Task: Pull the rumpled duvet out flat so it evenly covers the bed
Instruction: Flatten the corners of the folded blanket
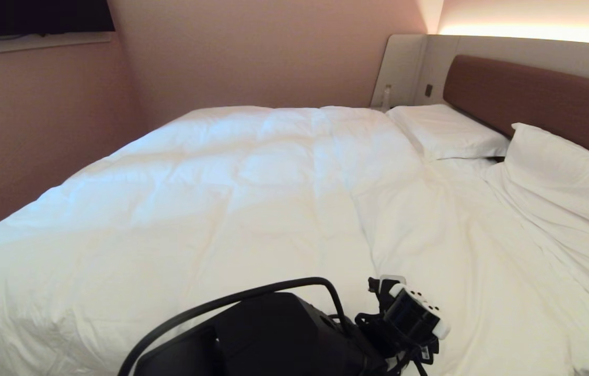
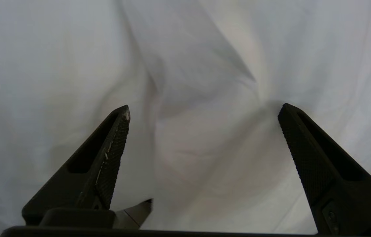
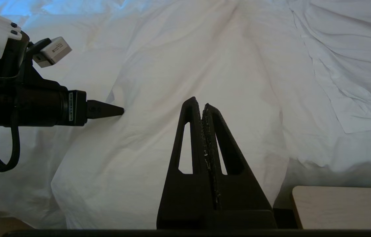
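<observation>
We see the bed (image 1: 529, 91) from its near side edge, with the brown padded headboard (image 1: 534, 99) along the far right edge and pale grey panels (image 1: 404, 68) framing it. The duvet (image 1: 210, 198) lies puffy and mostly flat over the left and middle of the mattress, reaching the far edge and the left corner; its right border runs from near the pillows down toward the near edge, leaving a strip of thinner sheet (image 1: 482, 250) uncovered toward the headboard. Two pillows (image 1: 446, 130) rest at the headboard edge, one flat at the far corner and one tilted against the headboard nearer to us.

The left gripper (image 2: 204, 110) is at the near edge of the bed, close over the white cloth. In the left wrist view we see its jaws spread wide, with a crumpled fold of fabric between them but nothing pinched. In the right wrist view one fingertip (image 3: 106, 110) points at a bulge of the duvet and seems to touch it, though we cannot be sure of contact.

The right gripper (image 3: 201, 105) hangs parked beside the near edge, its jaws pressed together on nothing, above a pale wooden surface (image 3: 343, 205) next to the bed. A small bottle (image 1: 387, 96) stands by the far corner.
</observation>
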Tool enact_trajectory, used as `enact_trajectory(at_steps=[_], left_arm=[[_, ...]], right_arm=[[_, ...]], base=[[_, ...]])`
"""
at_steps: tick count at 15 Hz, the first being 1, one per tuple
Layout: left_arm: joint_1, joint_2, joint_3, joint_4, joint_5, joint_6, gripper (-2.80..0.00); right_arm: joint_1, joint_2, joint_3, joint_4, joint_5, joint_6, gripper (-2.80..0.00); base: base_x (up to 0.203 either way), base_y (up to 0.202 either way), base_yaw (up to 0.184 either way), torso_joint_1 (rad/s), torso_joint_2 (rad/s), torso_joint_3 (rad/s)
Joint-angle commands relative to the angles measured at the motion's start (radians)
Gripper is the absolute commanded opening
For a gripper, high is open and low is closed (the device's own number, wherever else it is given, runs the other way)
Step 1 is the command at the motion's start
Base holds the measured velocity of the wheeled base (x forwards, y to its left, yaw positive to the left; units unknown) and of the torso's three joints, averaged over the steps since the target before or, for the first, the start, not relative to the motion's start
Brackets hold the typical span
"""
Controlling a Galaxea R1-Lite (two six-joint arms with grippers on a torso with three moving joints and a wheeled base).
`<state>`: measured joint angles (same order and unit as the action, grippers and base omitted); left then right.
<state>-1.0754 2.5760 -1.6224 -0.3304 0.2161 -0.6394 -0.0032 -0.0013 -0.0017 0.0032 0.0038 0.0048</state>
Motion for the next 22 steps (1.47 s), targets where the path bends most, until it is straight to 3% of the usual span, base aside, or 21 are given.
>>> enact_trajectory(at_steps=[1, 5, 9, 17, 22], left_arm=[[-0.005, 0.013, -0.007, -0.004, 0.000, -0.003, 0.00], [-0.005, 0.032, -0.037, 0.008, -0.008, -0.008, 0.00], [-0.005, 0.084, -0.186, 0.148, 0.006, -0.011, 0.00], [-0.047, 0.123, -0.286, 0.152, -0.005, -0.001, 0.00], [-0.048, 0.112, -0.281, 0.156, -0.018, -0.002, 0.00]], right_arm=[[0.000, 0.001, 0.000, 0.000, 0.001, 0.000, -2.80], [0.000, 0.001, 0.000, 0.000, 0.001, 0.000, -2.80], [0.000, 0.001, 0.000, 0.000, 0.001, -0.002, -2.80], [0.000, 0.001, 0.000, -0.002, 0.001, -0.002, -2.80], [0.000, 0.001, 0.000, -0.002, 0.001, -0.002, -2.80]], base=[[0.000, 0.000, 0.000, 0.000, 0.00, 0.000], [0.000, 0.000, 0.000, 0.000, 0.00, 0.000], [0.000, 0.000, 0.000, 0.000, 0.00, 0.000], [0.000, 0.000, 0.000, 0.000, 0.00, 0.000], [0.000, 0.000, 0.000, 0.000, 0.00, 0.000]])
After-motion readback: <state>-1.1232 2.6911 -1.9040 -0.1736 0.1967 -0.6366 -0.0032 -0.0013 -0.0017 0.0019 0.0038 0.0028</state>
